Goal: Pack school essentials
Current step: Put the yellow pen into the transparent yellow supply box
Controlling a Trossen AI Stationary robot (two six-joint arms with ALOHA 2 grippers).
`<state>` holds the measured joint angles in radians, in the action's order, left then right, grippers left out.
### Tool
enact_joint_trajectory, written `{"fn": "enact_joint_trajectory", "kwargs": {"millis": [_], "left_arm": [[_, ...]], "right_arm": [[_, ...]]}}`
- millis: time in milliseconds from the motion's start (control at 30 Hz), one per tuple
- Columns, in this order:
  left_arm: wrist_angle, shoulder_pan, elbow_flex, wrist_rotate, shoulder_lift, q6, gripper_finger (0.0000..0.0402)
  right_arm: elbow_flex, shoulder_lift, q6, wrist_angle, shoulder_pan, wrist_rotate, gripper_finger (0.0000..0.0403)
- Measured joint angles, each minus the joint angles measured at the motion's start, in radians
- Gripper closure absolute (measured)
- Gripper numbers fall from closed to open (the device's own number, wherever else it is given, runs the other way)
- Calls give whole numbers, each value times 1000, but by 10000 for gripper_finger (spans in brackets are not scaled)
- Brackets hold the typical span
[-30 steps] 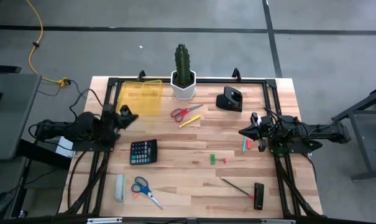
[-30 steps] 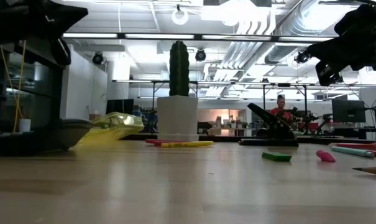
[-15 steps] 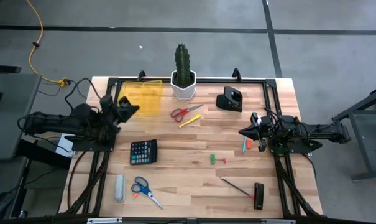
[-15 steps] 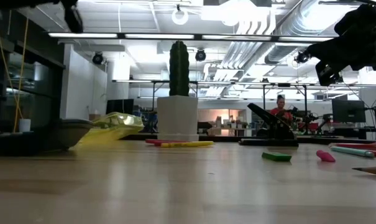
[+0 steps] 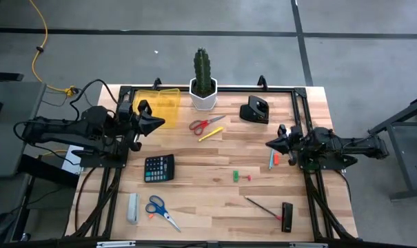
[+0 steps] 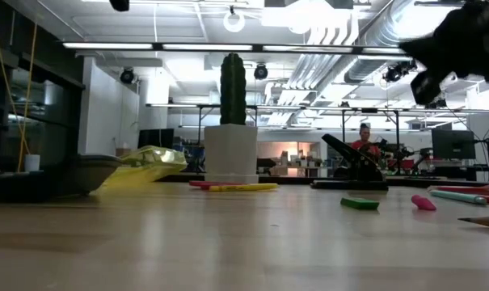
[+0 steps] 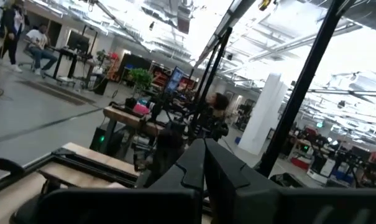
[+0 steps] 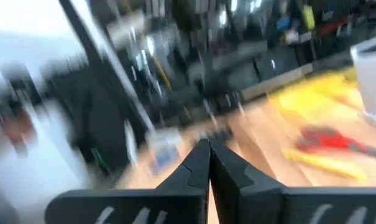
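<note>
The school essentials lie scattered on the wooden table: red-handled scissors (image 5: 207, 125) with a yellow pen (image 5: 209, 133) beside them, blue-handled scissors (image 5: 161, 210), a green piece (image 5: 236, 177), a teal and red pen (image 5: 271, 160) and a thin dark stick (image 5: 262, 207). A yellow pouch (image 5: 158, 107) lies flat at the far left. My left gripper (image 5: 156, 122) hovers shut above the pouch's near edge. My right gripper (image 5: 269, 144) hovers shut just beyond the teal and red pen. In the wrist views both pairs of fingers meet at their tips, left gripper (image 7: 204, 146), right gripper (image 8: 207, 146).
A cactus in a white pot (image 5: 203, 83) stands at the far edge, with a black desk tool (image 5: 254, 109) to its right. A black calculator (image 5: 158, 167), a pale grey bar (image 5: 132, 207) and a small black block (image 5: 287, 216) lie nearer. A black frame (image 5: 118, 138) borders the table.
My left gripper has risen and swung from the table's left edge toward the right, ending over the yellow pouch's near edge; in the low view it has climbed almost out of the picture. My right gripper has shifted slightly upward. Nothing on the table has moved.
</note>
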<state>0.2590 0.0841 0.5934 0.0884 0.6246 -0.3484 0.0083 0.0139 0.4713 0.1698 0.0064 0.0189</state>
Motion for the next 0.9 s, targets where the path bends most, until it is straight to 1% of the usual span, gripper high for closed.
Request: {"fn": "enact_joint_trajectory", "kwargs": {"millis": [133,200,233,267,367,433,533,667,733,900], "left_arm": [[0,0,0,0,11,-15,401],[3,0,0,6,22,-15,401],[9,0,0,14,31,-15,401],[16,0,0,24,41,-15,401],[59,0,0,46,79,-15,401],[72,0,0,55,103,-15,401],[89,0,0,55,131,-16,401],[88,0,0,44,143,-15,401],[84,1,0,39,142,-12,401],[75,1,0,34,135,73,401]], "right_arm": [[0,0,194,249,0,-195,402],[0,3,210,340,0,-297,402],[3,12,196,367,-1,-312,402],[9,25,170,380,-1,-307,402],[60,98,105,448,0,-223,402],[112,174,66,465,0,-180,402],[194,300,-40,449,0,-133,402],[286,429,-158,431,0,-114,402],[331,471,-162,396,0,-113,402],[425,531,-161,273,0,-113,402]]}}
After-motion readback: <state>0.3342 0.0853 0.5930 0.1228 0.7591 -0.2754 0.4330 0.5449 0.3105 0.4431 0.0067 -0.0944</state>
